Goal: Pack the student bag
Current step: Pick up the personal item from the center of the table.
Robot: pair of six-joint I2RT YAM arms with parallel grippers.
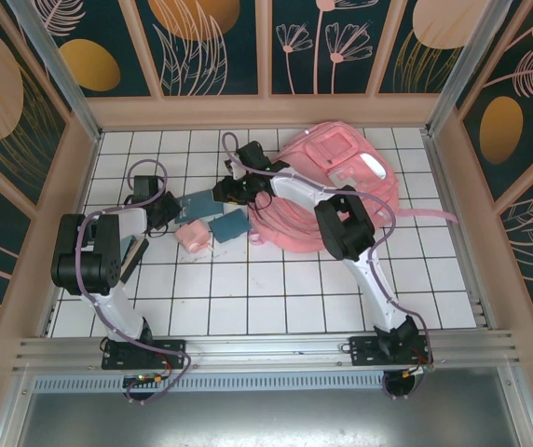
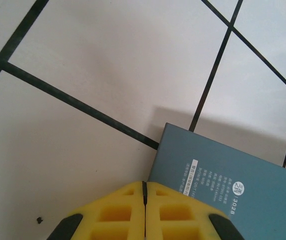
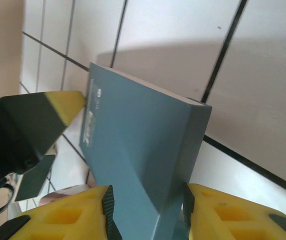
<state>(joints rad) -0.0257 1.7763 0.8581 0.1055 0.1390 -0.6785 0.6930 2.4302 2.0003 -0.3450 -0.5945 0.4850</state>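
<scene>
Reaching for a teal book [image 3: 143, 150] with the part-open right fingers [image 3: 223, 212], touching its edge with the closed left fingers [image 2: 118, 210]; packing judged barely begun (student bag [image 1: 327, 154] lying just beyond the right fingers).

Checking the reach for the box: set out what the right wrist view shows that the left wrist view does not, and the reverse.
Right wrist: the right hand reaches for the blue-grey box with its yellow fingers open, one on each side, and the left hand has its yellow tip at the box's far edge. Left wrist: the left hand has its pads pressed shut by a corner of the box, whose print reads 3028. Shared: the box and the white tiled table.
</scene>
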